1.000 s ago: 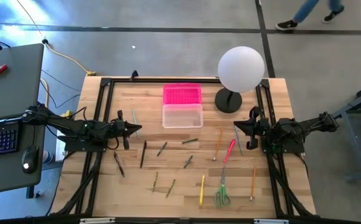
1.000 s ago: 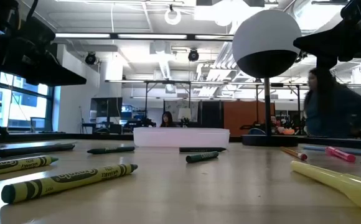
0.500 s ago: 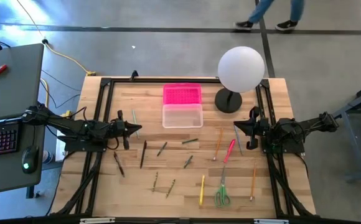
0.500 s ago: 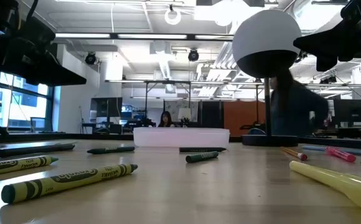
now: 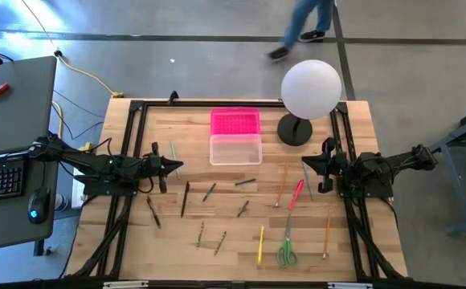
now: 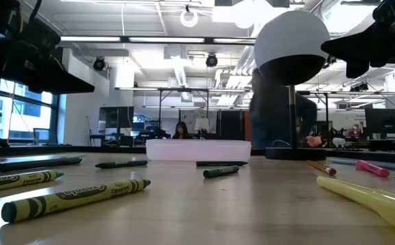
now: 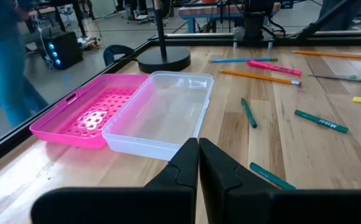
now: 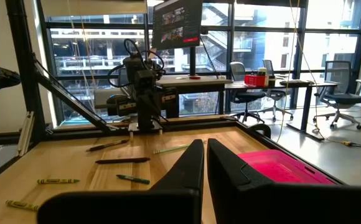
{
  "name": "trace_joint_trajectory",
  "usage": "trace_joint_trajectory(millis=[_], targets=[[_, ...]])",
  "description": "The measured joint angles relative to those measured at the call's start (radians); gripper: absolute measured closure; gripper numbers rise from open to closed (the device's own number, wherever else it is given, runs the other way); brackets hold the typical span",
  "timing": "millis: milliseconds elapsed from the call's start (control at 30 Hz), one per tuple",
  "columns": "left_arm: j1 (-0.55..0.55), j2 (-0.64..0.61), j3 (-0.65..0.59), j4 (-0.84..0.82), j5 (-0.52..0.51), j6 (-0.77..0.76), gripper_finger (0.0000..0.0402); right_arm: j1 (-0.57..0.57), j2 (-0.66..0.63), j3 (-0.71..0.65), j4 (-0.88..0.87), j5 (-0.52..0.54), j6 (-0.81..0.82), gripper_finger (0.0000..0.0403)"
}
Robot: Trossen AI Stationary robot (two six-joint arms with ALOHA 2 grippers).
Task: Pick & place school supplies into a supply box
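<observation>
A white globe lamp (image 5: pixel 311 88) on a black round base stands at the wooden bench's (image 5: pixel 177 249) far edge; a person (image 5: pixel 301 28), blurred, perhaps walking, crosses the grey floor beyond.

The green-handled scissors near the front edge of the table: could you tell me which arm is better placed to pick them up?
Probably the right. The green-handled scissors lie on the right half of the table, nearer the right gripper; the left gripper waits across it. Both are empty.

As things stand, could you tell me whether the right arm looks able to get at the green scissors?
Probably yes. The scissors lie flat in the open on the table, with a pink marker at their tips and a yellow pencil and an orange pencil beside them, apart. The right hand hovers nearby, nothing between.
</observation>
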Motion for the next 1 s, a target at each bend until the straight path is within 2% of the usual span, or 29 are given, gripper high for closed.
trace_joint_trajectory(millis=[500,733,1000], targets=[[0.000,0.000,0.000,0.000,0.000,0.000,0.0355,0.000,0.000,0.000,0.000,0.000,-0.002,0.0402],[0.000,0.000,0.000,0.000,0.000,0.000,0.0355,0.000,0.000,0.000,-0.002,0.011,-0.281,0.0402],[0.000,0.000,0.000,0.000,0.000,0.000,0.0355,0.000,0.000,0.000,0.009,-0.022,-0.257,0.0402]])
